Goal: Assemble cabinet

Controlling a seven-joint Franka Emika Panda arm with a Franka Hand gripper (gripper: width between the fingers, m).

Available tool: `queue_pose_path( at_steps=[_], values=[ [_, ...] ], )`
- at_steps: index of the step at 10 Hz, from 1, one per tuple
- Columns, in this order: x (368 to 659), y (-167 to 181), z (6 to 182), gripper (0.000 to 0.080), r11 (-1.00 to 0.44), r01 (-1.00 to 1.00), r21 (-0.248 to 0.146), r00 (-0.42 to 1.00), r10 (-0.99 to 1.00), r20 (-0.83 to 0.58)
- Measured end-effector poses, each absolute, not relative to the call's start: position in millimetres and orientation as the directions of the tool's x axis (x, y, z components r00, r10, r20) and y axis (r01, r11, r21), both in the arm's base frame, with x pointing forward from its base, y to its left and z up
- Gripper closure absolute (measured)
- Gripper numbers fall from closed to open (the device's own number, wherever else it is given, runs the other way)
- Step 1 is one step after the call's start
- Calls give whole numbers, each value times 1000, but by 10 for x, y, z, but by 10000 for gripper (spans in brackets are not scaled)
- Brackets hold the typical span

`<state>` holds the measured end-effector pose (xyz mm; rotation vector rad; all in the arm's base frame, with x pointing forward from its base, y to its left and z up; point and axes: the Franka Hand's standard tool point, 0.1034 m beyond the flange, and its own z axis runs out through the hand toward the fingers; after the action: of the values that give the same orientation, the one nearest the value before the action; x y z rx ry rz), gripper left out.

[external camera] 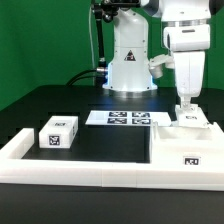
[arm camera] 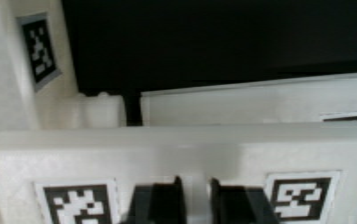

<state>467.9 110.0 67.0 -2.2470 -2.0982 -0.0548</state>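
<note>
Hanging over a small cabinet block (external camera: 192, 121) beside the big cabinet box (external camera: 185, 152), the hand (external camera: 184, 108) shows narrow fingers (arm camera: 154, 205); they pinch it. A second block (external camera: 58, 132) sits well apart, with the marker board (external camera: 128, 118) between them.

Ext. view, from desk (external camera: 100, 140) ctr: marker board (external camera: 128, 118) at 12, robot base (external camera: 128, 65) behind it; small block (external camera: 58, 131) at 9; big panel (external camera: 187, 152) at 3-4, 2nd block (external camera: 192, 119) just behind it; rail (external camera: 80, 172) along 6.

I see a white tagged cabinet block (external camera: 191, 121) directly beneath the hand (external camera: 186, 107), just behind a larger white box (external camera: 190, 150). A smaller tagged cube (external camera: 59, 131) lies well apart from the hand.
</note>
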Motion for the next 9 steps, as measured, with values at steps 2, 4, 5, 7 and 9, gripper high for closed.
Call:
queue_pose_path(
  at_steps=[2,4,5,7,9],
  values=[
    [4647,1087,650,738,-69,997,-29,71,995,71],
    [4596,1083,643,738,-70,997,-34,72,995,67],
    [4562,1083,649,738,-70,997,-36,72,995,65],
    [4535,1093,647,738,-68,997,-38,70,996,64],
    [4524,1152,650,738,-75,996,-40,78,995,66]
  ],
)
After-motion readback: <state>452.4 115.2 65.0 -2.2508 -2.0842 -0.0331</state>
